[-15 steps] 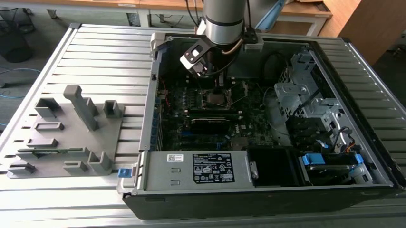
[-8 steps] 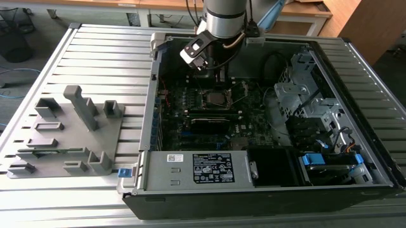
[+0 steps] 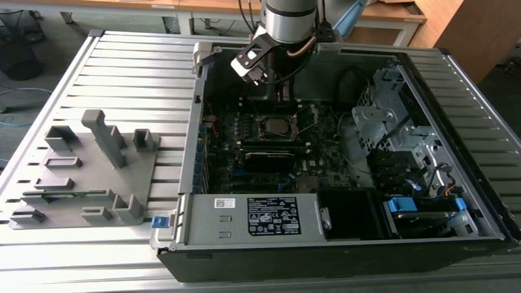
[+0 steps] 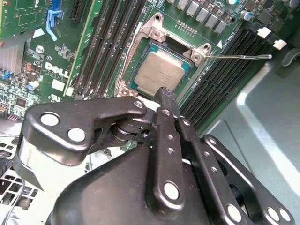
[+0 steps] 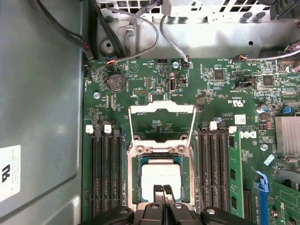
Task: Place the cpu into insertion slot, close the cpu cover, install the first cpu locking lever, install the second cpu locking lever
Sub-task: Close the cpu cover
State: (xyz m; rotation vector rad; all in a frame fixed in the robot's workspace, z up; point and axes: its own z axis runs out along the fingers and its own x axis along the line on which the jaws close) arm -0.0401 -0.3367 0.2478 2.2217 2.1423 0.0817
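A slatted metal table is seen in the ext. view, w/ an open PC case laid flat on it. A grey fixture block is set on the slats at the ext. view's left, apart from the case. The arm is reached down into the case from above. The green motherboard is shown in both wrist views, w/ 2 banks of black memory slots flanking the socket. The cpu cover is swung open, away from the socket, so the recess is left uncovered. The cpu is seated flat in the insertion slot, metal top up. The gripper is held just over 1 edge of the cpu; its 2 fingers are pressed together w/ nothing between them. Contact w/ the chip can't be judged. 1 thin wire lever is run out sideways from a socket corner across the memory slots.
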